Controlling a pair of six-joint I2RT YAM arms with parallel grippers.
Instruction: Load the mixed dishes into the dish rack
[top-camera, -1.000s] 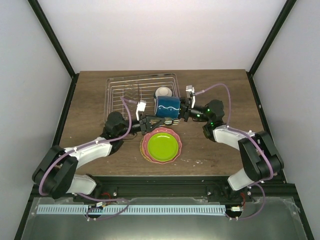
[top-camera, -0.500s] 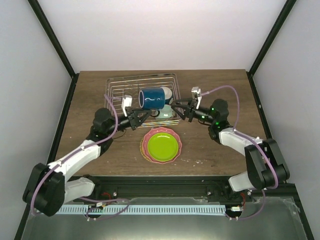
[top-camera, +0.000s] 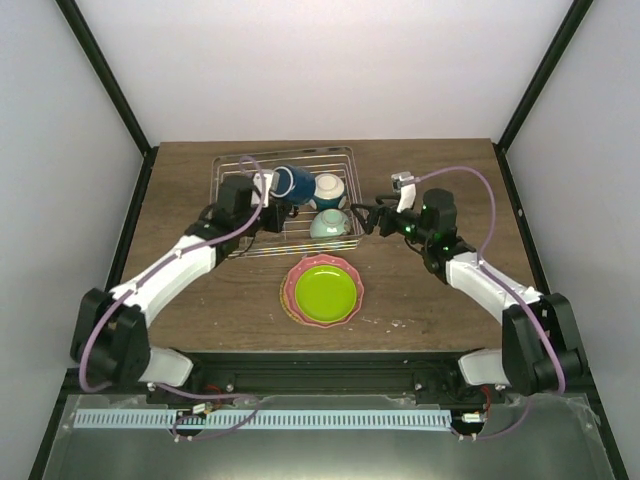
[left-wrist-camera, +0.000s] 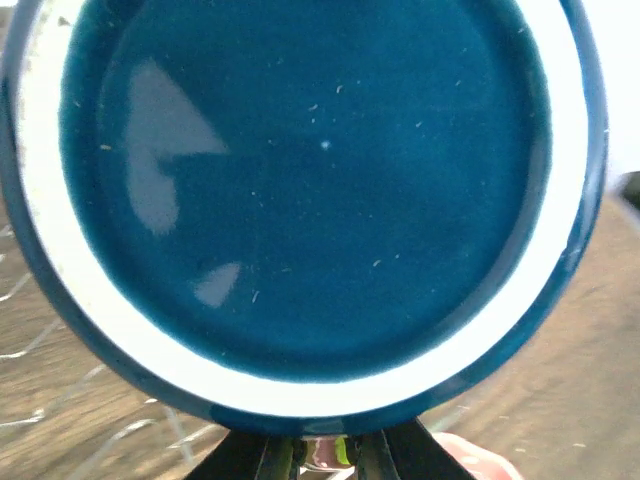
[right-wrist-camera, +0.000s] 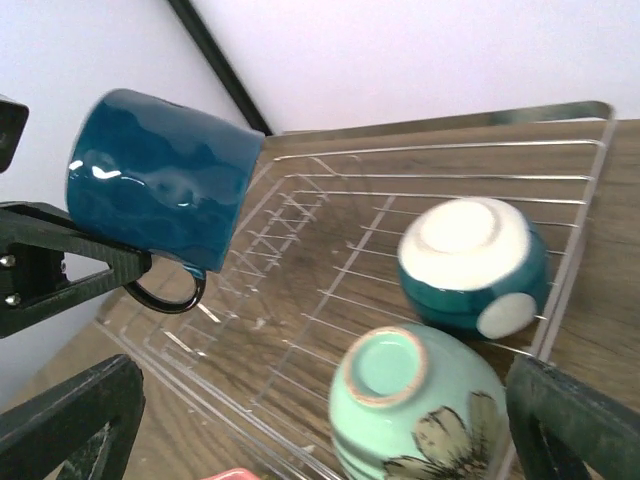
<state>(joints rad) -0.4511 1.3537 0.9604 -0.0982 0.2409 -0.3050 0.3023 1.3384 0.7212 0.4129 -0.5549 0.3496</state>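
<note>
The dark blue mug (top-camera: 292, 183) hangs tilted over the middle of the dish rack (top-camera: 228, 200), with my left gripper (top-camera: 274, 201) shut on it near its black handle (right-wrist-camera: 165, 290). In the left wrist view the mug's base (left-wrist-camera: 310, 180) fills the picture above the gripper (left-wrist-camera: 320, 452). In the right wrist view the mug (right-wrist-camera: 160, 180) is at the upper left. My right gripper (top-camera: 364, 218) is open and empty at the rack's right edge. Upside down in the rack lie a cream-based bowl (right-wrist-camera: 470, 265) and a mint bowl (right-wrist-camera: 420, 410). The green plate (top-camera: 324, 289) rests on the pink plate (top-camera: 291, 290).
The rack's silver wires (right-wrist-camera: 430, 150) run under the mug, with upright prongs (top-camera: 262, 186) at the rack's left. The stacked plates lie on the wooden table (top-camera: 430, 300) just in front of the rack. Black frame posts (top-camera: 100, 80) rise at the table's back corners.
My right gripper let go of the mug, opened wide and drew back to the right. My left gripper carried the mug back and left, over the rack.
</note>
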